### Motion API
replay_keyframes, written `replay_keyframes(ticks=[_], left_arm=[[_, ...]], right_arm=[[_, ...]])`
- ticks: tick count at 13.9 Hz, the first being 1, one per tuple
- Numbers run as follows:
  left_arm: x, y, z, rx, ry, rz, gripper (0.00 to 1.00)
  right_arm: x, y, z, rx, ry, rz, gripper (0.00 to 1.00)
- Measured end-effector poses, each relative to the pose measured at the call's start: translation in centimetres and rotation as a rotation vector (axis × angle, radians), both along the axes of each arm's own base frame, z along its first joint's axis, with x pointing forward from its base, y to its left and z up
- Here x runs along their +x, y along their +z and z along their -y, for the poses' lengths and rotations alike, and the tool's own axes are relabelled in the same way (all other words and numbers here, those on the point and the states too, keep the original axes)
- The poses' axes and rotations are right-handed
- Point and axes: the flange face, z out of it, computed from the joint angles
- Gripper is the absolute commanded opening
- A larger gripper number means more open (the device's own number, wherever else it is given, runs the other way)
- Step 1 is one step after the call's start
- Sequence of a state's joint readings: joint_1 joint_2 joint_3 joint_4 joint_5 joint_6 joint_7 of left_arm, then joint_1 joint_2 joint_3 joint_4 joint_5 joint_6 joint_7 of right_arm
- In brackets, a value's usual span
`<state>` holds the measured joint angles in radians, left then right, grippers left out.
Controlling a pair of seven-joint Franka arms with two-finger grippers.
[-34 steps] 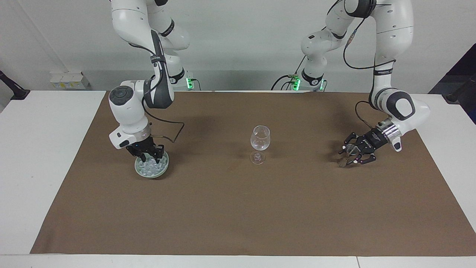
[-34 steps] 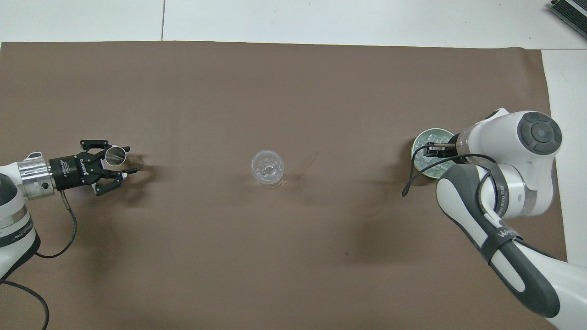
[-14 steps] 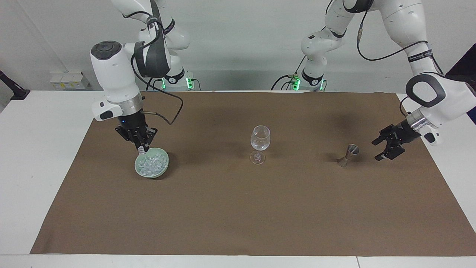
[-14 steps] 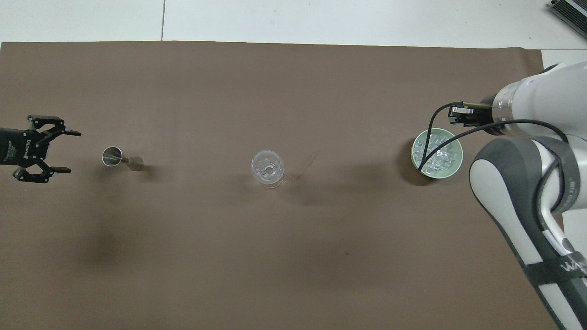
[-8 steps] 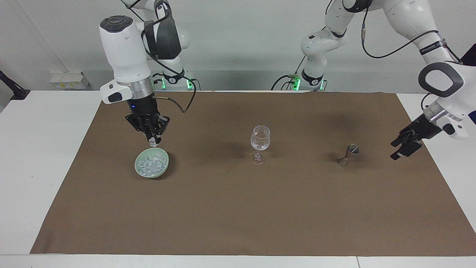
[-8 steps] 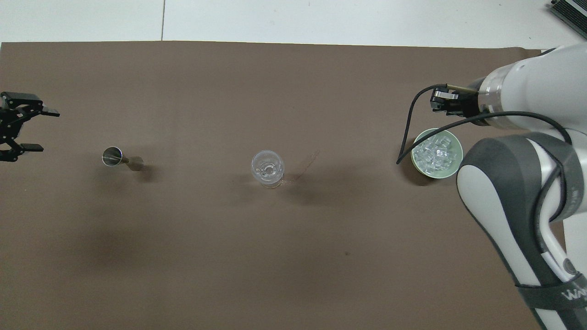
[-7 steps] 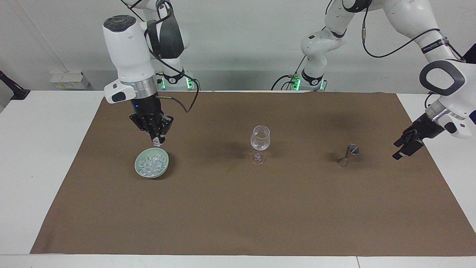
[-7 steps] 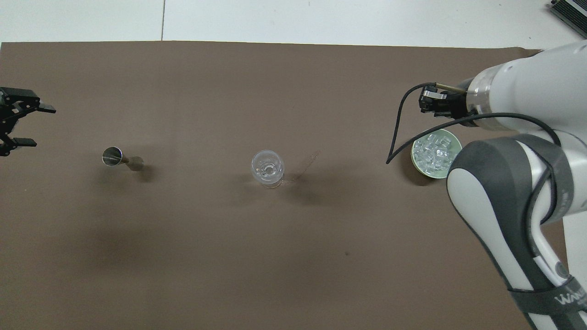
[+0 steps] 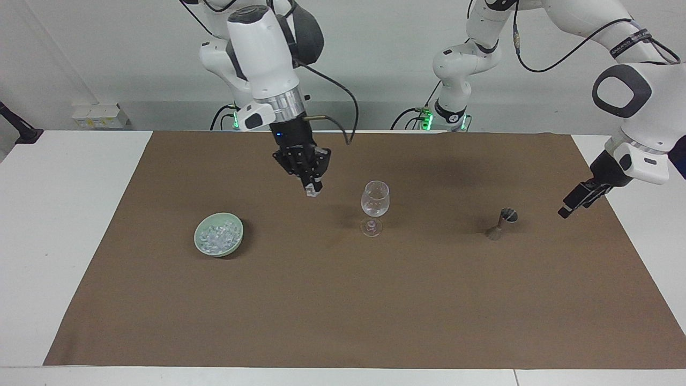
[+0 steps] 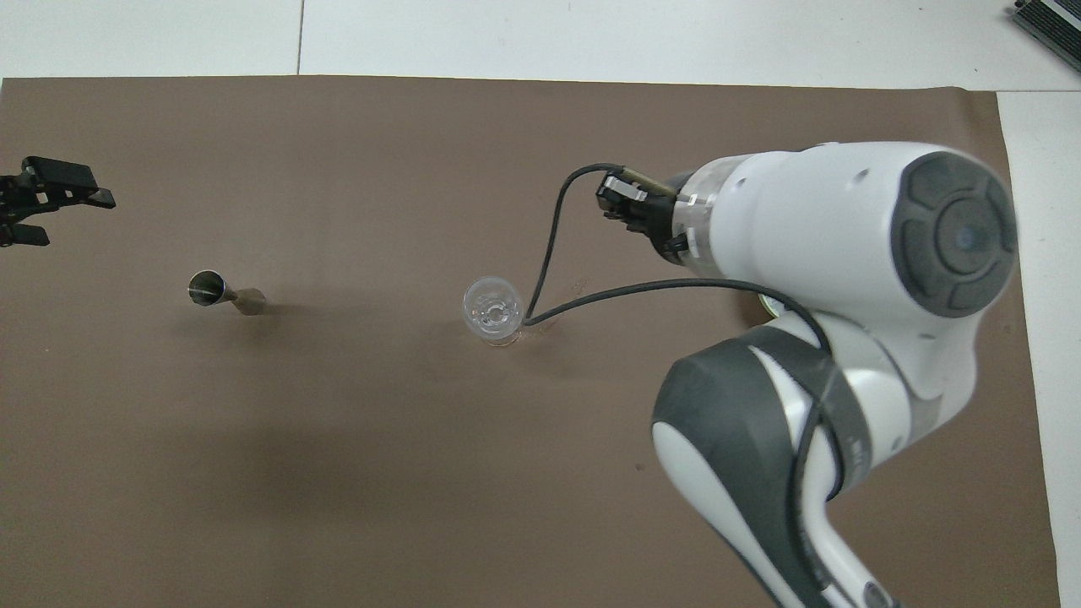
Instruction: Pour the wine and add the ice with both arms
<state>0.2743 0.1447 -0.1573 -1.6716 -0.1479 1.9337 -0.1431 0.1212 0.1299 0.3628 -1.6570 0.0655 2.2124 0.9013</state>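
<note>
Because the ice must go into the glass (image 9: 374, 206) at the middle of the brown mat (image 9: 343, 300), the right gripper (image 9: 311, 188) hangs over the mat beside it, fingertips clamped on one ice chunk (image 9: 311, 191). Near the mat's edge at the right arm's end sits the bowl (image 9: 218, 234) of ice (image 9: 217, 234). At the left arm's end the measuring cup (image 9: 501, 222) stands alone, and the left gripper (image 9: 576, 200), jaws apart, waits over that edge, presumably clear of the pour.

Clear wine glass (image 9: 374, 199), metal jigger (image 9: 501, 222), matt cloth (image 9: 343, 300).
</note>
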Motion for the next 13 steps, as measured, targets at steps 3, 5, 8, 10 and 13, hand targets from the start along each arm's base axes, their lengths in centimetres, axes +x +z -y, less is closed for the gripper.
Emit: replay_keyframes(ticks=[3, 5, 8, 10, 13], left_arm=[[-1.2, 1.8, 3.9, 0.033, -0.132, -0.017, 1.0], [-1.8, 2.7, 6.4, 0.06, -0.231, -0.024, 1.0], [-3.2, 4.3, 9.4, 0.105, -0.363, -0.032, 1.0], [-4.4, 6.0, 10.5, 0.127, -0.395, -0.03, 1.0], [-6.5, 8.6, 10.7, 0.174, -0.416, -0.052, 1.0]], right_arm=[[-2.0, -1.3, -5.5, 0.046, -0.009, -0.02, 0.0], [-2.6, -2.0, -6.9, 0.036, -0.002, -0.027, 0.0], [-3.3, -3.9, -9.1, -0.008, -0.022, -0.035, 0.0], [-4.3, -5.1, -11.0, -0.035, -0.023, -0.038, 0.0], [-4.8, -5.9, -11.7, -0.057, -0.014, -0.059, 0.0]])
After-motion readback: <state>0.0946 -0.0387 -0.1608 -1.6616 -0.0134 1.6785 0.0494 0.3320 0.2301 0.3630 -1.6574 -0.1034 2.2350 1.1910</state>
